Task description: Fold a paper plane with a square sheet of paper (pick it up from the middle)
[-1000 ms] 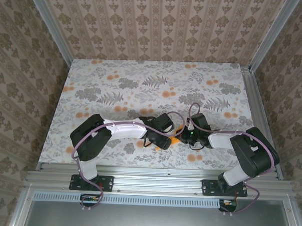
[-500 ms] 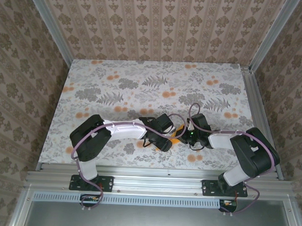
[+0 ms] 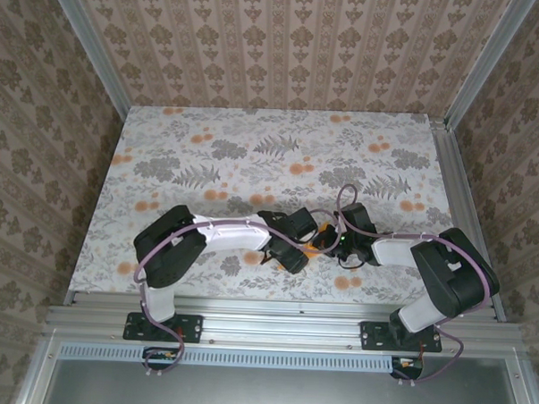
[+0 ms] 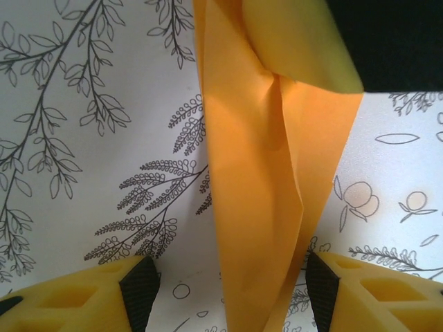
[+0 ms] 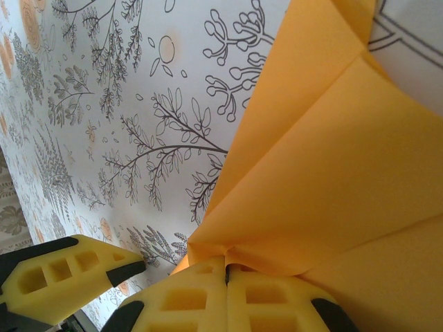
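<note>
**Folded orange paper held above the flowered counter, near its front edge**

The counter [image 3: 254,139] is covered with a pale sheet printed with grey ferns, leaves and small orange flowers. In the wrist views the same print appears as thin dark line drawings of branches and round fruits on white. Wallpaper [image 3: 285,42] closes three sides of the space; it is beige with brown ornaments in vertical stripes. Aluminium posts [image 3: 87,42] stand in the back corners, and a metal rail [image 3: 282,321] runs along the near edge, where both arm bases are bolted.

The two arms meet in the middle, close to the front of the counter. The orange paper [image 4: 256,207] is there, already creased into a narrower shape with several folds. The right gripper [image 5: 227,290] is closed on it and pinches one folded end between its yellow pads. The left gripper [image 4: 225,294] is open: its two fingers stand on each side of the paper's lower end, near it but not pressing it.
</note>
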### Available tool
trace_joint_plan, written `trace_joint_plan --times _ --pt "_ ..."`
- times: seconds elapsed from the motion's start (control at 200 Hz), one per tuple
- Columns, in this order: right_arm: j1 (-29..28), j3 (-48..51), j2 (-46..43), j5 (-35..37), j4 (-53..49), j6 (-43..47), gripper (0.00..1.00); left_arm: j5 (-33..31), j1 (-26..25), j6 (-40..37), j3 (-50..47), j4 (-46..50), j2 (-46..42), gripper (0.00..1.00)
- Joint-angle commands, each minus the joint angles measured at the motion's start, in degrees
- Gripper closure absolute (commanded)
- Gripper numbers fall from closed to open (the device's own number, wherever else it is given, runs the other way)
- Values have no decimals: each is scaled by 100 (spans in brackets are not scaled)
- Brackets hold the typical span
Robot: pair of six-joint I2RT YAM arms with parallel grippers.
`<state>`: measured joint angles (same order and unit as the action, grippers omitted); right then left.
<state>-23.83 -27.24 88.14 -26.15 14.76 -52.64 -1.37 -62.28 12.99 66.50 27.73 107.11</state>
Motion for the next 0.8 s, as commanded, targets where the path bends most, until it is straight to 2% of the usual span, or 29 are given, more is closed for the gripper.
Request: trace_joint_plan --times 0.0,0.215,0.405,0.795 --pt "-5 -20 -132 -96 -132 45 100 -587 21 -120 -1 164 321 37" --pt "-11 100 -371 -136 -108 28 100 -725 118 46 -44 159 394 37" --pt "-67 166 -359 -144 -83 34 100 -417 274 72 -53 -32 365 37" --pt "-78 293 -610 -76 -286 124 100 -454 300 13 -19 29 552 39"
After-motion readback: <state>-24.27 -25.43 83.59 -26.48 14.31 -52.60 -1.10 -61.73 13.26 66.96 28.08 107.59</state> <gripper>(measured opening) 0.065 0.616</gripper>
